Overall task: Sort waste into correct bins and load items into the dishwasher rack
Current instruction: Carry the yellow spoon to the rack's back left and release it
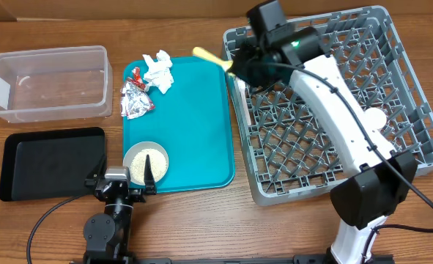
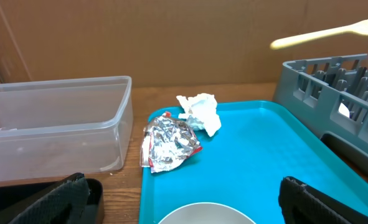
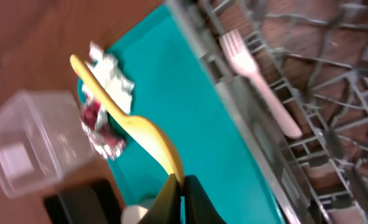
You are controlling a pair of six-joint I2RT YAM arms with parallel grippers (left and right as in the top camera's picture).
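My right gripper (image 3: 182, 182) is shut on a yellow plastic utensil (image 3: 131, 121), held in the air over the left rim of the grey dishwasher rack (image 1: 414, 139); the utensil also shows overhead (image 1: 209, 57). A white fork (image 3: 258, 81) lies in the rack. A crumpled white napkin (image 1: 158, 72) and a silver-and-red foil wrapper (image 1: 135, 97) lie on the teal tray (image 1: 194, 125). A small pale bowl of rice-like grains (image 1: 145, 163) sits at the tray's front left. My left gripper (image 2: 184, 202) is open just before that bowl (image 2: 205, 214). The clear tub (image 1: 47, 82) and the black tray (image 1: 51, 161) are at left.
A white round item (image 1: 375, 117) shows in the rack beside my right arm. A brown cardboard wall (image 2: 171, 37) backs the table. The wood table (image 1: 201, 220) runs along the front.
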